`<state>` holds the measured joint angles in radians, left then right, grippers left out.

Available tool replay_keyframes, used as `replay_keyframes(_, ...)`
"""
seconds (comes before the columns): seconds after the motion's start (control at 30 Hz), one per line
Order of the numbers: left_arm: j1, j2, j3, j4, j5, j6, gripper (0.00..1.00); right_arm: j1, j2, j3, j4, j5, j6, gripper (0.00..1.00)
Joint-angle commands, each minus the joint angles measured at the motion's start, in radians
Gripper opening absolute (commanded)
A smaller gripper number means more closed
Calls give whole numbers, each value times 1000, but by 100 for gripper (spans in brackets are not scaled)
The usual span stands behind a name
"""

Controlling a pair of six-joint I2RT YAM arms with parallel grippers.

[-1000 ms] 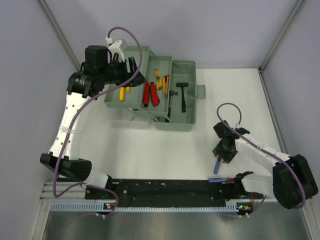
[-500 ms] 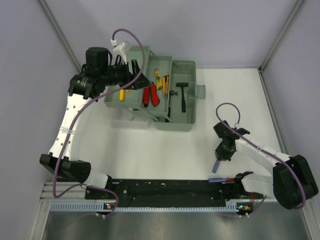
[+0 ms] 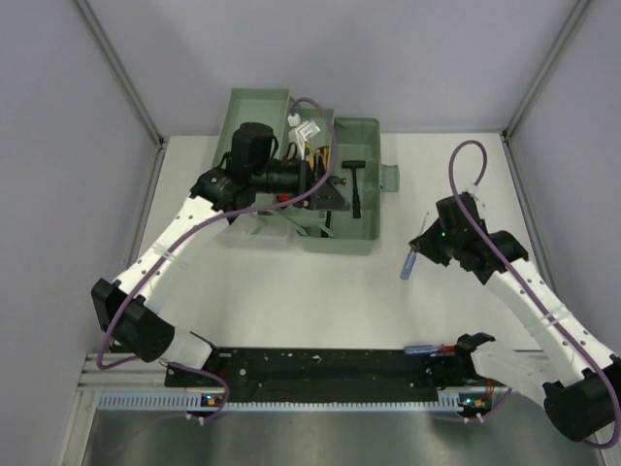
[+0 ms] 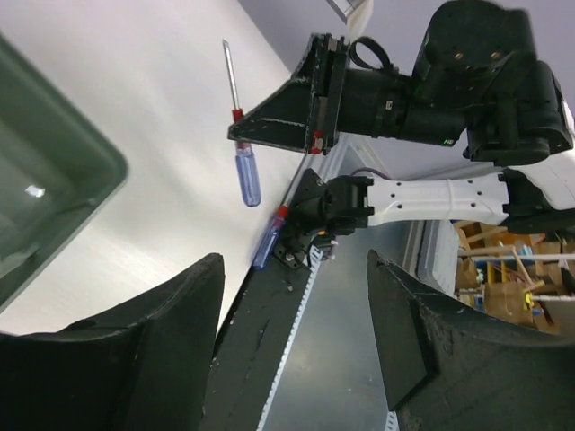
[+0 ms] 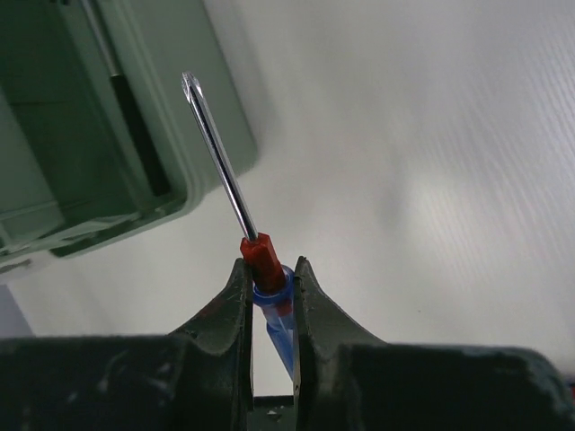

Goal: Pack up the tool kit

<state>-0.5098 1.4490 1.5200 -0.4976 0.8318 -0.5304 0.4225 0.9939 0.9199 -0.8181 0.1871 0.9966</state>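
Note:
The sage-green toolbox (image 3: 355, 233) stands open at the back middle of the table, with a black hammer (image 3: 354, 184) in its right part. My left gripper (image 3: 330, 191) hovers over the box's middle, open and empty (image 4: 295, 269). My right gripper (image 3: 429, 240) is shut on a blue screwdriver (image 3: 408, 264) with a red collar, held off the table to the right of the box. In the right wrist view the fingers (image 5: 235, 296) clamp the screwdriver's handle (image 5: 271, 292), shaft pointing at the box corner (image 5: 180, 153). The screwdriver also shows in the left wrist view (image 4: 246, 175).
A second blue screwdriver (image 3: 425, 349) lies by the black base rail (image 3: 320, 364) at the near edge, also seen in the left wrist view (image 4: 269, 242). Grey walls close the table on the left, back and right. The toolbox's raised tray (image 3: 254, 109) stands at the back left.
My right gripper has lifted the blue screwdriver off the table and carried it up and away from the near edge. My left arm has swung right, from the left tray to over the box's middle.

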Motion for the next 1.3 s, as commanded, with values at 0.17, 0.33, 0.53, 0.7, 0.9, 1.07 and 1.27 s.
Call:
replay_keyframes(0.17, -137, 56, 0, 203, 61, -45, 70, -8, -110, 181, 201, -248, -73, 0)
replay_keyframes(0.33, -197, 76, -3, 214, 50, -10, 71, -8, -159, 145, 394, -354, -33, 0)
replay_keyframes(0.53, -231, 99, -9, 223, 26, -17, 70, -8, -176, 102, 548, -429, 19, 0)
replay_keyframes(0.7, -256, 122, -4, 228, 15, -23, 68, -8, -170, 93, 606, -465, 54, 0)
replay_keyframes(0.9, -257, 129, 2, 234, 7, -26, 40, -8, -166, 71, 640, -479, 85, 0)
replay_keyframes(1.07, -257, 126, 6, 220, -2, -14, 2, -8, -166, 47, 640, -471, 93, 0)
replay_keyframes(1.27, -257, 102, 51, 95, -132, 81, 0, -7, -173, 48, 580, -420, 65, 49)
